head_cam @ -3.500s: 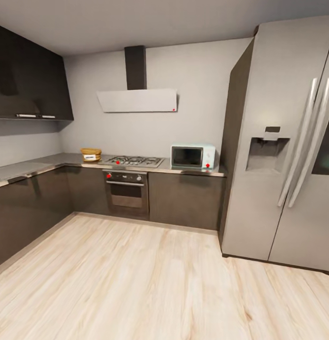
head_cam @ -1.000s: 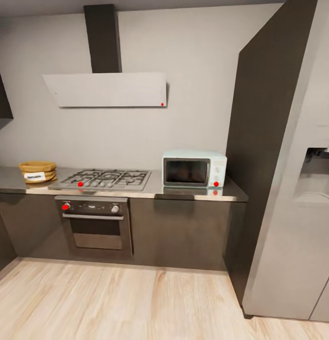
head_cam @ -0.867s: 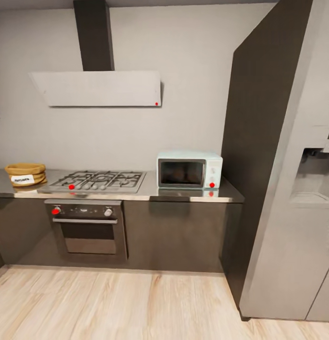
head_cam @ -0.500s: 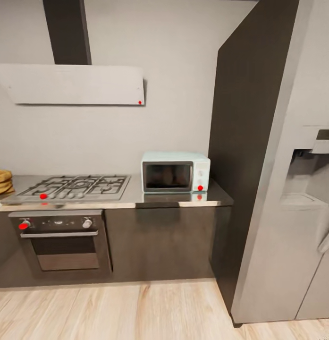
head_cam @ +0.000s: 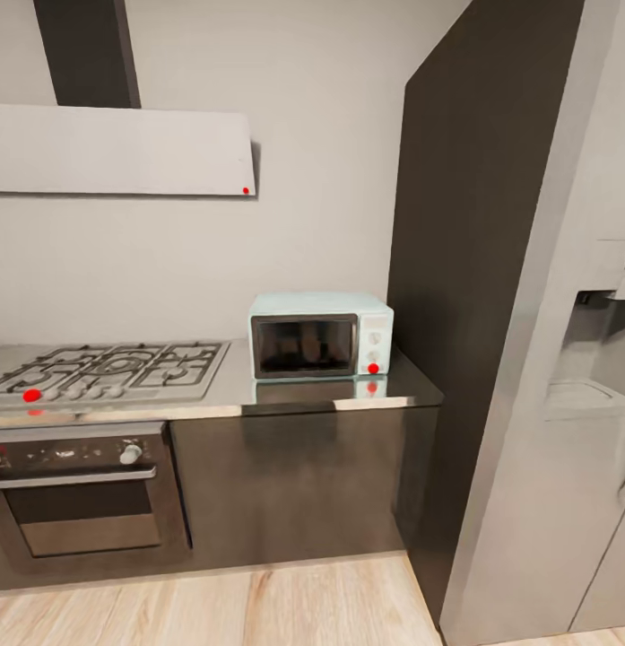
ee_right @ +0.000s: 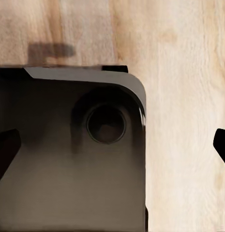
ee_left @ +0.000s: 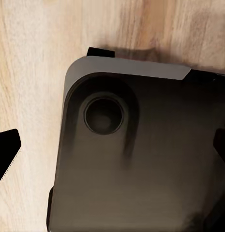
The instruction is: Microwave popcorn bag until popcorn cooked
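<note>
Gleaming grey countertop [head_cam: 303,398] under microwave [head_cam: 319,334], beside fridge [head_cam: 563,359].

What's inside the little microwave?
The microwave has its door closed. Through the dark glass only dim, blurry shapes show, perhaps reflections, so its contents cannot be told. It sits on the countertop, beside the hob.
</note>
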